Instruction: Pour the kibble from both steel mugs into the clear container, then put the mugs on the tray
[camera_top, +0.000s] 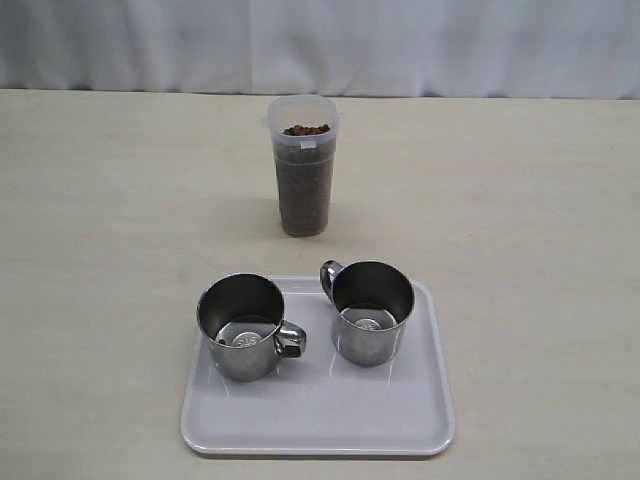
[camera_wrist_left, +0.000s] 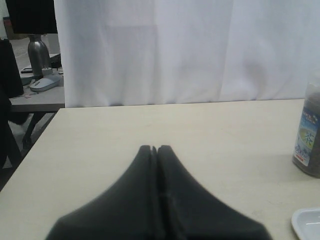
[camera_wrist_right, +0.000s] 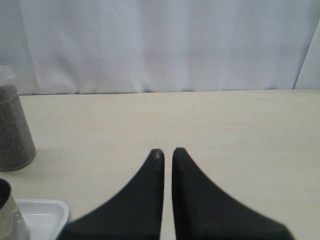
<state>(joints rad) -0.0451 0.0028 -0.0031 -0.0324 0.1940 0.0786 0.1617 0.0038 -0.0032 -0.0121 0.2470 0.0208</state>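
Observation:
The clear container (camera_top: 303, 170) stands upright at the middle back of the table, filled nearly to the rim with brown kibble (camera_top: 305, 195). Both steel mugs stand upright on the white tray (camera_top: 320, 415). The left mug (camera_top: 242, 325) has its handle toward the right, the right mug (camera_top: 370, 310) has its handle toward the back left. Each mug shows its bare stamped bottom. Neither arm shows in the exterior view. My left gripper (camera_wrist_left: 154, 148) is shut on nothing above bare table. My right gripper (camera_wrist_right: 168, 151) is shut too, a thin slit between its fingers, holding nothing.
The left wrist view catches the container (camera_wrist_left: 310, 140) and a tray corner (camera_wrist_left: 306, 223) at its edge. The right wrist view shows the container (camera_wrist_right: 12, 130), a mug's side (camera_wrist_right: 7, 215) and the tray (camera_wrist_right: 42, 215). A white curtain backs the table. A desk (camera_wrist_left: 35, 97) stands beyond the table's left side.

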